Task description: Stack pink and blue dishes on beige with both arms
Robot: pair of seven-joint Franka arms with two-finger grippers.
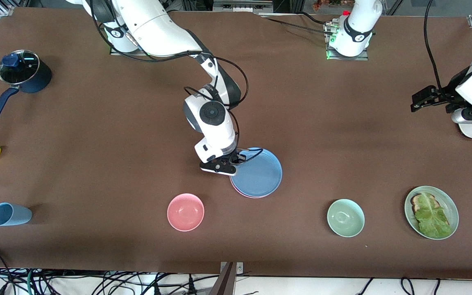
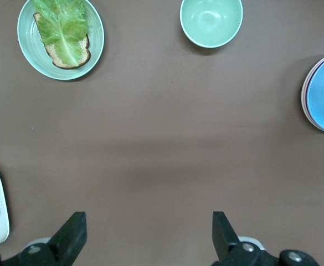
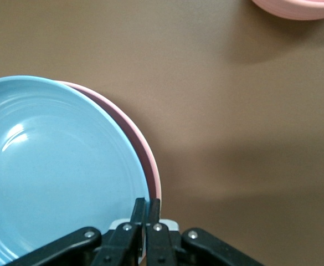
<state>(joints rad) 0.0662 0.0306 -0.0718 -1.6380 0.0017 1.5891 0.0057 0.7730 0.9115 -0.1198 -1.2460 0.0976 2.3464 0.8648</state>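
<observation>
The right gripper [image 1: 228, 163] is pinching, fingers closed, the rim of the flat round blue plate [image 1: 257, 172], lying atop the flat pink plate [image 3: 145, 160] mid-table; the left gripper [image 1: 420, 99] is waiting wide open over the table's left-arm end.

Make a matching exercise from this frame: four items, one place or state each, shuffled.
Items:
1. blue plate
2. right tool
3. left tool
4. lettuce toast

Descriptions:
A. open, over bare table at the left arm's end
B. on a green plate
C. top of the stack, directly on the pink plate
D. shut at the stack's rim

Pairs: 1-C, 2-D, 3-A, 4-B
</observation>
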